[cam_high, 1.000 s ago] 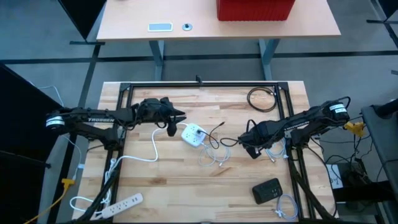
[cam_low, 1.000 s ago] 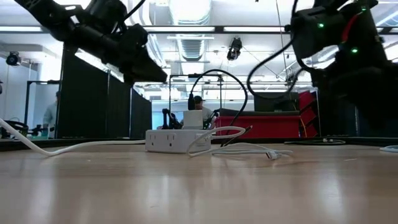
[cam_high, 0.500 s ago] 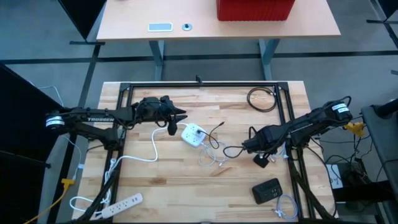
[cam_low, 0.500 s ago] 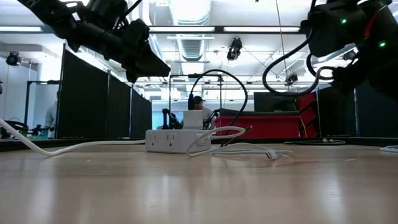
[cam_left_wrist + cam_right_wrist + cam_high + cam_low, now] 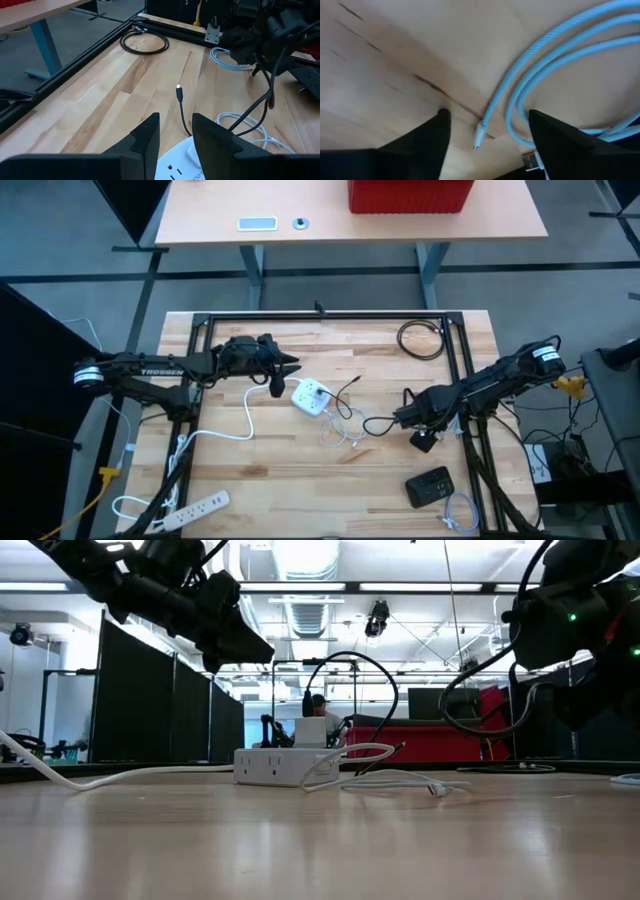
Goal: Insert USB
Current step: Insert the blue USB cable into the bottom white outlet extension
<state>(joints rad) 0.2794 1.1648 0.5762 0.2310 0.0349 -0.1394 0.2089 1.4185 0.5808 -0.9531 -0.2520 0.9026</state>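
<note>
A white power hub (image 5: 313, 395) lies on the wooden table, and a black cable (image 5: 179, 92) ends with its free plug beside it. My left gripper (image 5: 290, 367) hovers just left of the hub (image 5: 185, 167), its fingers (image 5: 145, 137) slightly open with nothing between them. My right gripper (image 5: 422, 435) points down at the table's right side. In the right wrist view it is open (image 5: 487, 114) over a light blue cable (image 5: 520, 85). That cable's small plug end (image 5: 480, 135) lies on the wood between the two fingers, apart from both.
Loose white cables (image 5: 340, 435) lie between hub and right gripper. A coiled black cable (image 5: 420, 340) lies at the far right. A black box (image 5: 430, 485) and a blue cable coil (image 5: 460, 512) lie near the front right. A white power strip (image 5: 195, 505) lies front left.
My right gripper has sunk toward the table, shifted a little toward the right and near edges, and rolled at the wrist. The left arm, the hub and the cables have stayed where they were.
</note>
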